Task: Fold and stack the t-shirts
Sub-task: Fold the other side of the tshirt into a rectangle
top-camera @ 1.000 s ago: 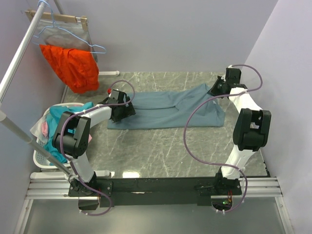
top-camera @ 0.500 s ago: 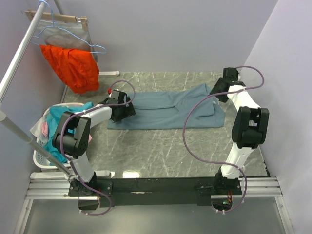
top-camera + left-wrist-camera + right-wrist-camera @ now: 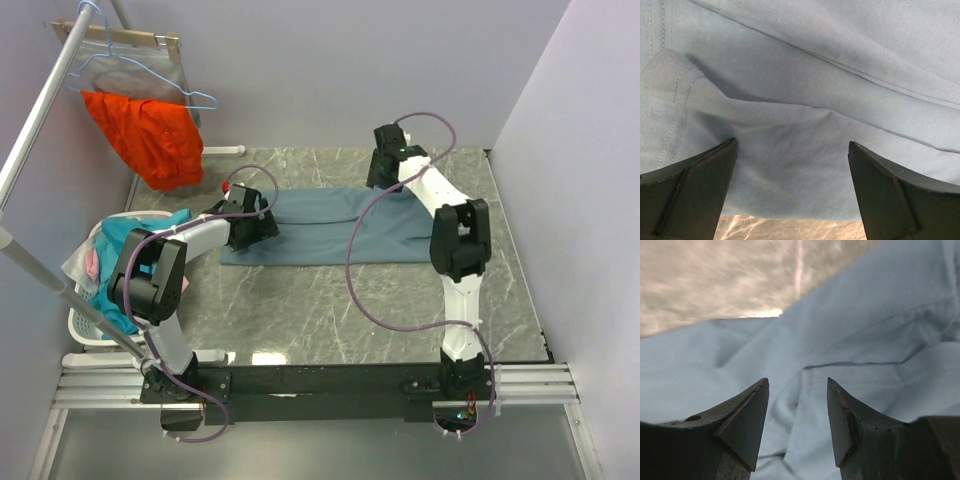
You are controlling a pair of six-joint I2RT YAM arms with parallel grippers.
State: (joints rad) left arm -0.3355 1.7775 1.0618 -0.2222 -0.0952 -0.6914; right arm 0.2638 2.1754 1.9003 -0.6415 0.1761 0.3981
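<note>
A slate-blue t-shirt (image 3: 320,225) lies flat across the middle of the marble table (image 3: 330,300), folded into a long band. My left gripper (image 3: 268,232) is at its left end; the left wrist view shows it (image 3: 791,144) wide open just above the cloth (image 3: 815,90), near the shirt's edge and a ribbed cuff (image 3: 665,75). My right gripper (image 3: 382,178) is at the shirt's back edge, right of the middle. In the right wrist view it (image 3: 797,380) is open over wrinkled cloth (image 3: 865,340) and holds nothing.
A white laundry basket (image 3: 80,325) with teal and pink clothes stands off the table's left edge. A bright orange garment (image 3: 145,135) hangs from a rail (image 3: 40,110) at the back left. Walls close in the back and the right side.
My right arm swung left, from the shirt's far right corner to its back edge near the middle. The shirt's right end is now hidden beneath that arm. The left arm has not moved.
</note>
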